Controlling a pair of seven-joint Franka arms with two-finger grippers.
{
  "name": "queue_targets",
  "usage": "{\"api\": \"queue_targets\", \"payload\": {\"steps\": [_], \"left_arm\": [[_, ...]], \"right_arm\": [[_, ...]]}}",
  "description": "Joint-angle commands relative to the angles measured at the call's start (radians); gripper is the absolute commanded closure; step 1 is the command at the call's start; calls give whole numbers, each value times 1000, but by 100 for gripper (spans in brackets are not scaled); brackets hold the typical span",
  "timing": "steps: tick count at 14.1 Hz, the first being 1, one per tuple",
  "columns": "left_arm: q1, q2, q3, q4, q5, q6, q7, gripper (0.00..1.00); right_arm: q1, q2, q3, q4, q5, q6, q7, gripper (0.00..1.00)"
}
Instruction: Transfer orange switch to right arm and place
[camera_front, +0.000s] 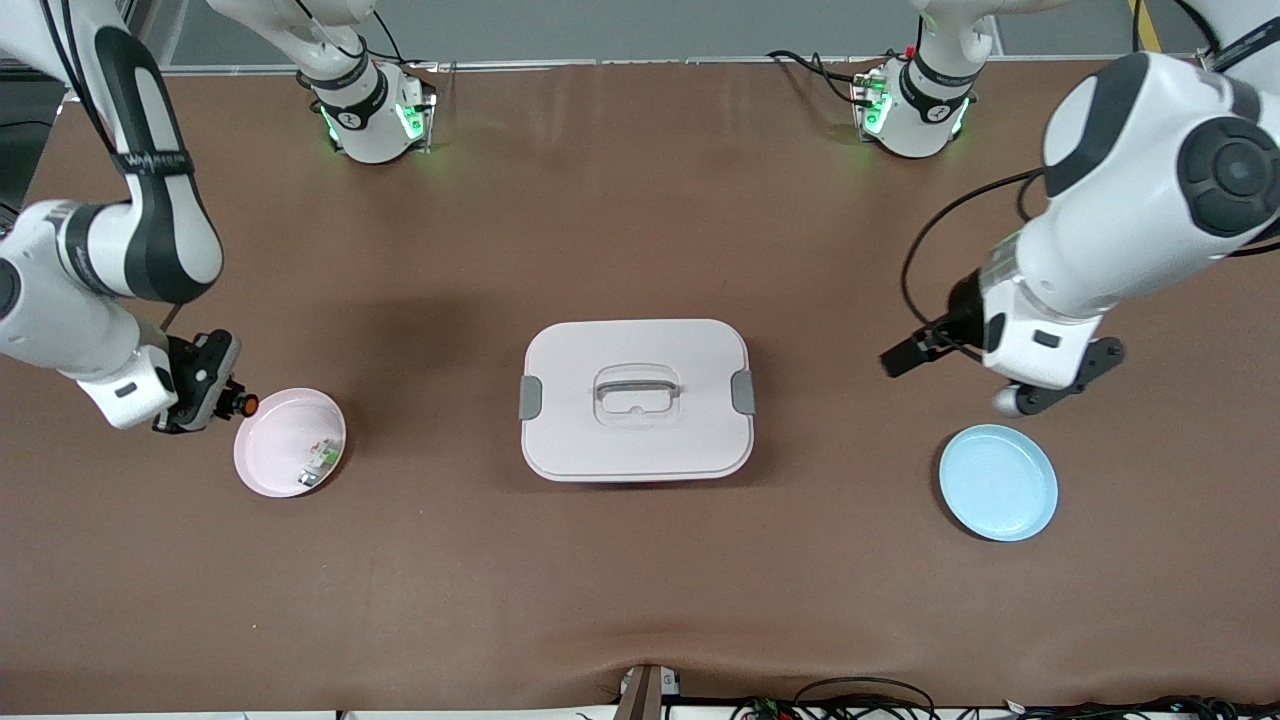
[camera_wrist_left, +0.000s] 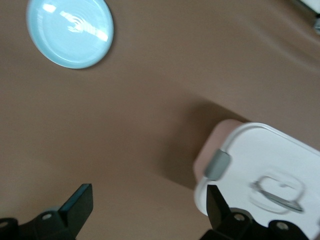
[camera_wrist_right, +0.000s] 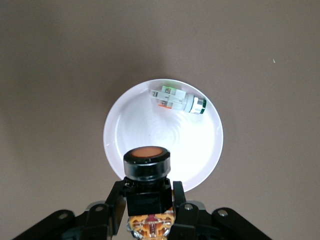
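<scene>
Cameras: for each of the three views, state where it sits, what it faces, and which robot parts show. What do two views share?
Front view: high across the table, facing both arms' bases; box central.
Left wrist view: on the left arm, over blue plate and box; open left gripper.
Right wrist view: above pink plate; right gripper holds orange switch.
Shared: front and left wrist views show the box.

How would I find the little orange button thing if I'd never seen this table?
Look at the pink plate toward the right arm's end of the table. Just above its rim, the right tool grips the orange switch. It is black with a round orange top, unlike the green-and-white part lying in the plate.
</scene>
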Motion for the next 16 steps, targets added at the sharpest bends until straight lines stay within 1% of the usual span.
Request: {"api": "queue_targets", "payload": {"steps": [1,2,4,6,8,9,11,13,16], "left_arm": [[22,-53,-5,-12,93,-49,49,0],[23,-56,-5,-12,104,-49,95,0],[67,-70,-6,-12,106,-54,193,0],[83,-75,-5,-11,106,-98,282,0],[86,-81,-3,-11,126,-129,309,0],[92,-99,-5,-11,141,-144,323,0],[118,-134,-6,-12,133,-153,407,0],[160,-139,-14,-12,115,-153,497,0],[163,-162,-8,-18,113,-153,525,0]], "right_arm": [[-27,73,19,47,-23,51,-82,96],[-38,88,19,49,-23,67,-99,96],[-38,111,19,49,-23,73,-104,96],[-35,139,19,49,-23,93,-110,96],[-38,166,21,49,-20,99,-130,96],[-38,177,21,47,-19,116,-130,95],[-37,191,21,44,-19,145,-130,95],[-40,203,21,47,-8,151,-130,95],[-46,229,22,55,-6,174,-130,95]]}}
